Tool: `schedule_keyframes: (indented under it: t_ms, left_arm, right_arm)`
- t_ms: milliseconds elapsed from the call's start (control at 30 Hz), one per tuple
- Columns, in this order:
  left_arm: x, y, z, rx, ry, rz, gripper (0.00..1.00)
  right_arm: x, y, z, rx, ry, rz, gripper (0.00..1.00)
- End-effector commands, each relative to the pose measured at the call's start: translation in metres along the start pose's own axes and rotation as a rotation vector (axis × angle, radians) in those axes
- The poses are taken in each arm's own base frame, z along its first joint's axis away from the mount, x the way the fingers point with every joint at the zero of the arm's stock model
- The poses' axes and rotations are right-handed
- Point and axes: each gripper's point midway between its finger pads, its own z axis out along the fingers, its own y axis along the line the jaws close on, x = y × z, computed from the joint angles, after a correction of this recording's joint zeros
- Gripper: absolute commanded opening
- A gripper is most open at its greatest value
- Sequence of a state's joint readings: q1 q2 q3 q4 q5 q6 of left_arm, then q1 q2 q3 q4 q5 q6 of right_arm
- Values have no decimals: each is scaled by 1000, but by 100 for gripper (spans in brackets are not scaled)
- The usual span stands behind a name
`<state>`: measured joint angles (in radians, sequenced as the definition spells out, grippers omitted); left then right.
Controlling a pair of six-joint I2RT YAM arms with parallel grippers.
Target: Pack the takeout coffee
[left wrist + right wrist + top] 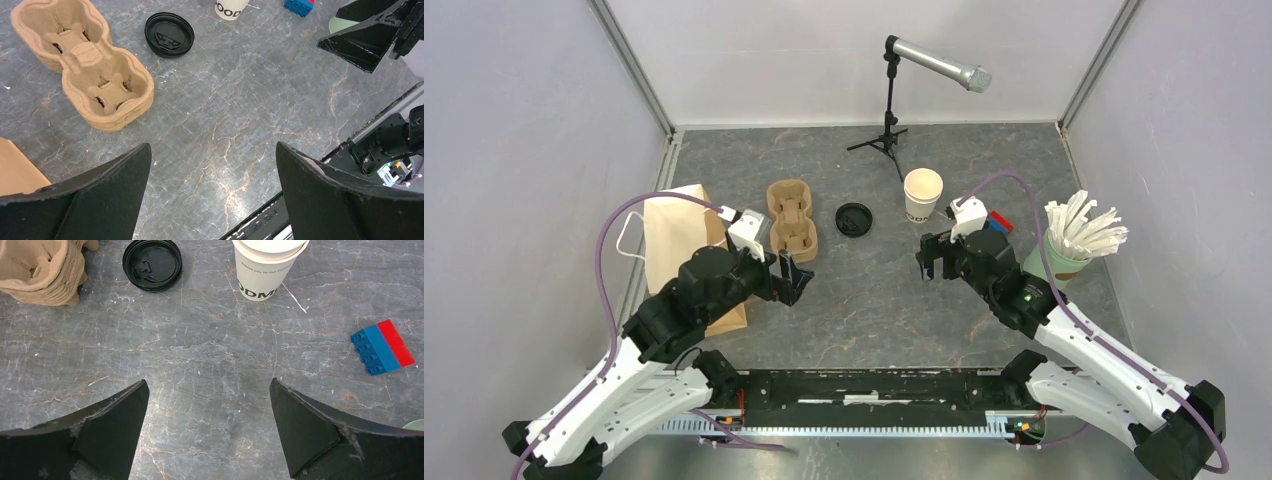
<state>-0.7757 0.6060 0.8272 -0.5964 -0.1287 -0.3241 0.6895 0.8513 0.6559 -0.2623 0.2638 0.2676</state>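
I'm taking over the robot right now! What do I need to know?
Left gripper: jaws open, empty, beside the cardboard carrier.
Right gripper: jaws open, empty, just short of the white cup.
The white cup stands upright with no lid; the black lid lies between it and the carrier.
Done: nothing packed.
Left: lid onto the cup, cup into the carrier.

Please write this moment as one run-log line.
left pincer: open, empty | right pincer: open, empty | white paper cup: upright, unlidded | black lid: lying between cardboard cup carrier and cup
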Motion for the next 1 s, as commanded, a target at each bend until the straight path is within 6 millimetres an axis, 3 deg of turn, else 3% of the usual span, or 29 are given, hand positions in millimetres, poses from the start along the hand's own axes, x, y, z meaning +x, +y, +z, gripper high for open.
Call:
schedule_keyframes:
  t_ms: [0, 233, 333, 467, 633, 733, 833, 967]
  left_arm:
    - [-5, 0, 1, 1, -24, 23, 100]
    - [-5, 2, 0, -4, -28, 27, 100]
    - [-5, 2, 0, -3, -29, 26, 100]
    - [-4, 4, 1, -15, -31, 27, 100]
    - [-5, 5, 0, -20, -35, 27, 100]
    - [-5, 6, -1, -24, -40, 26, 100]
    - [-5, 7, -1, -26, -41, 24, 100]
    - [-3, 7, 0, -29, -33, 25, 100]
  right_arm:
    - [-27, 2, -1, 6, -82, 26, 98]
    - [-31, -10, 10, 86, -104, -2, 98]
    - [-33, -23, 23, 181, -80, -58, 98]
    - [-50, -39, 43, 327, -58, -121, 97]
    - [-78, -38, 74, 352, -71, -127, 72]
    - [-84, -50, 91, 411, -73, -118, 55]
    - [-87, -64, 109, 440, -60, -102, 48]
    - [-93, -82, 131, 424, -55, -38, 47]
